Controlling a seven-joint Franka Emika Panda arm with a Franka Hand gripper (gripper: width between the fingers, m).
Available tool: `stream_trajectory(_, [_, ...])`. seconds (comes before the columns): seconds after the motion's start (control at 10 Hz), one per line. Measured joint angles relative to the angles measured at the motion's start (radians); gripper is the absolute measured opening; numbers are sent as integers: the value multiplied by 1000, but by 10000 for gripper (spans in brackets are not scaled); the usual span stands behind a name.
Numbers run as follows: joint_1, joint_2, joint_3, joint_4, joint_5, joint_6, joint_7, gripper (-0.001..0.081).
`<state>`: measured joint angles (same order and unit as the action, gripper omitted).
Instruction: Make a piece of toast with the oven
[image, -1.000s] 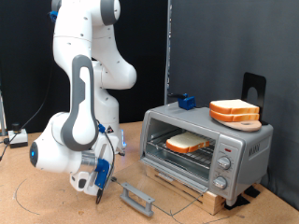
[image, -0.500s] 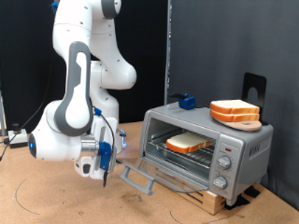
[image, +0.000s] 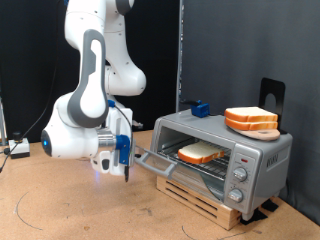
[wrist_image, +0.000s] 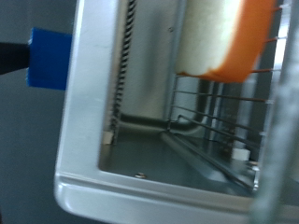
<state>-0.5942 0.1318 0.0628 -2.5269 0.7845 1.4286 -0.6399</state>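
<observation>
One piece of toast (image: 201, 153) lies inside the oven (image: 222, 160), apart from the fingers (image: 125, 172), grip unclear.

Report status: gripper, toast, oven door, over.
Gripper low at the glass door, grip state unclear. Piece of toast on the rack inside the oven, door half raised. Bread stack on top, nothing blocking.

Robot lab: black backdrop curtain (image: 215, 45), bare wooden tabletop (image: 60, 215), trailing cables (image: 15, 147).

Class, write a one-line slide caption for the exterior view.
Robot gripper at the half-raised oven door, a bread slice on the rack inside.
</observation>
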Motion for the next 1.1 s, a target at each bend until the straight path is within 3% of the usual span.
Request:
stream_trajectory(0.7, [44,-227,96,-164,104,-6,45,807])
stream_trajectory(0.9, [44,-270,100,-181,117,-2,70,807])
stream_trajectory(1.1, [28,-268,91,-171,115,51,103,807])
